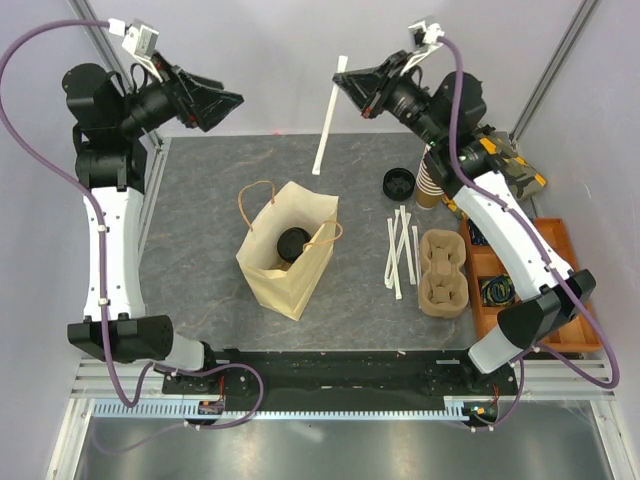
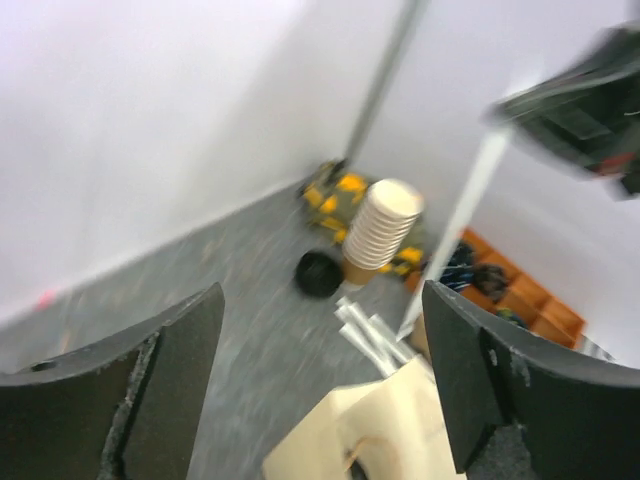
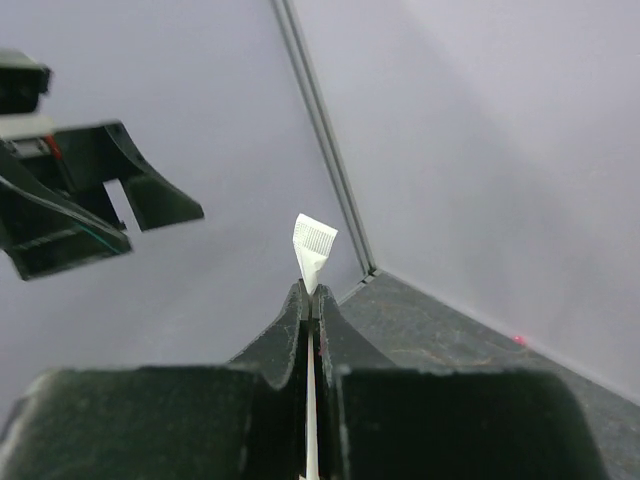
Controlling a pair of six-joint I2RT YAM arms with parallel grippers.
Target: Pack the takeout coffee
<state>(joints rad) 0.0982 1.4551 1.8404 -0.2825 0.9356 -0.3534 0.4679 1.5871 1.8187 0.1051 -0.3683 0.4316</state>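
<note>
The takeout coffee (image 1: 293,243) stands inside the open brown paper bag (image 1: 270,275) in the middle of the table; only its black lid shows. My left gripper (image 1: 228,100) hangs high over the far left corner, open and empty, its fingers (image 2: 170,385) spread wide. My right gripper (image 1: 347,88) is raised at the far right, shut on a white paper-wrapped straw (image 1: 328,115) that hangs down toward the table. In the right wrist view the straw's crimped end (image 3: 314,248) pokes out above the closed gripper (image 3: 310,295).
A stack of lidless paper cups (image 1: 428,185) and a loose black lid (image 1: 398,182) stand at the far right. Several wrapped straws (image 1: 400,255) lie beside a pulp cup carrier (image 1: 445,272). An orange tray (image 1: 570,250) sits at the right edge.
</note>
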